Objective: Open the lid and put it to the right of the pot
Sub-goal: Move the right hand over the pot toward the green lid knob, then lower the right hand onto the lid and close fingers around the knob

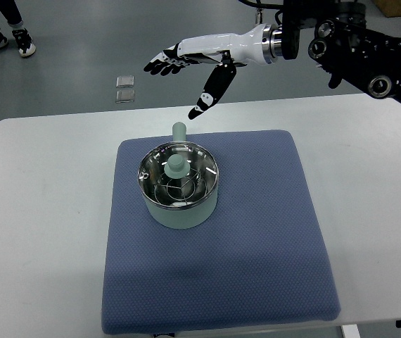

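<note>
The lid [178,171] sits on the pot [180,184], on the back-left part of the mat [257,246]. The right hand [193,63] hovers over the table's [39,211] far edge, fingers wide, holding nothing, ready to grab the knob.

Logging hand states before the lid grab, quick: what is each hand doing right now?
Right hand: open, fingers spread, holding nothing, above and behind the pot; lid is on the pot.
Left hand: not in view.

Lid [178,169] on pot [181,210]; pot on mat [257,232].
</note>
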`<action>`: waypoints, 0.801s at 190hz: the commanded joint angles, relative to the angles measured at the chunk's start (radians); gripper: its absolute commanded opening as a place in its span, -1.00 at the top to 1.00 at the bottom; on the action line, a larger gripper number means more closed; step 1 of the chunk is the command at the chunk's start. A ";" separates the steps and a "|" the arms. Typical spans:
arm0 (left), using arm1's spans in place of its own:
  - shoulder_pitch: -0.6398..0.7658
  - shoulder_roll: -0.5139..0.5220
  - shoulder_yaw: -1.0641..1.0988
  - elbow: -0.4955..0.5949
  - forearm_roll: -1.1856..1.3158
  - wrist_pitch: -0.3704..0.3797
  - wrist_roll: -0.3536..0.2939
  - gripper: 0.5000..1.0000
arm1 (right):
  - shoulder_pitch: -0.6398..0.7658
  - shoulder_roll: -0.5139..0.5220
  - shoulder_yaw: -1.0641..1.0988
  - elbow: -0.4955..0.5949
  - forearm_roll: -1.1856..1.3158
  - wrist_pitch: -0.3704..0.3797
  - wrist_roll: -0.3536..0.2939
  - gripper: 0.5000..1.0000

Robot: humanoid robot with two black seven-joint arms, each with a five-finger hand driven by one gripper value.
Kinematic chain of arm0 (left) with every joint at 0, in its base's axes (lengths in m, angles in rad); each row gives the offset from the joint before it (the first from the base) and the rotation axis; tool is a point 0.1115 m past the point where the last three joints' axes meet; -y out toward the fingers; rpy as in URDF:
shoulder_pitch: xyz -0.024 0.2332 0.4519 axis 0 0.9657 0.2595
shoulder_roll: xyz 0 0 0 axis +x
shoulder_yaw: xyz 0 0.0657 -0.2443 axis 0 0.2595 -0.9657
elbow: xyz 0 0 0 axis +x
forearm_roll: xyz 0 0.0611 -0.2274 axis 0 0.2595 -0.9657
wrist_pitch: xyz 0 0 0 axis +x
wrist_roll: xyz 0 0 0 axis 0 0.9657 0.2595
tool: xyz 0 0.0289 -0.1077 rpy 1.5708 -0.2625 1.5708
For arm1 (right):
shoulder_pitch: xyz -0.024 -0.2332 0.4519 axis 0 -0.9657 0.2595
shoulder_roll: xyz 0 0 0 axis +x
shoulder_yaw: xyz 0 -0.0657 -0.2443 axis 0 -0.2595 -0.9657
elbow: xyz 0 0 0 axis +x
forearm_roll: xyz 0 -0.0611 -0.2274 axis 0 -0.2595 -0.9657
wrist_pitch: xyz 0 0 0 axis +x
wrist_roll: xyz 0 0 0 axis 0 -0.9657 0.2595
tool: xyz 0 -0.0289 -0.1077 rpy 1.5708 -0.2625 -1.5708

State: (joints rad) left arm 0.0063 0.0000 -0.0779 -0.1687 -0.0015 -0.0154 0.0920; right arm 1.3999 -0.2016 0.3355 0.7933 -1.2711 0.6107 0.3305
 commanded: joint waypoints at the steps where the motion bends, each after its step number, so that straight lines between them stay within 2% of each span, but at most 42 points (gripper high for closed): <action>1: 0.000 0.000 0.001 0.000 0.000 0.000 0.000 -1.00 | 0.039 0.050 -0.070 0.006 -0.070 0.000 0.001 -0.74; 27: 0.000 0.000 0.001 0.000 0.000 0.000 0.000 -1.00 | 0.077 0.114 -0.179 0.007 -0.120 0.000 0.001 -0.74; 64: 0.001 0.000 0.000 0.003 0.000 0.000 0.000 -1.00 | 0.088 0.175 -0.202 0.020 -0.207 0.000 0.001 -0.74; 79: 0.001 0.000 0.000 0.008 0.000 0.000 0.000 -1.00 | 0.085 0.176 -0.202 0.020 -0.229 0.000 0.001 -0.73; 152: 0.001 0.000 0.000 0.014 0.000 0.000 0.000 -1.00 | 0.082 0.153 -0.322 0.020 -0.272 -0.089 0.004 -0.71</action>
State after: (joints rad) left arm 0.0079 0.0000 -0.0783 -0.1548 -0.0015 -0.0154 0.0920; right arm 1.4818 -0.0410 0.0199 0.8131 -1.5445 0.5384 0.3316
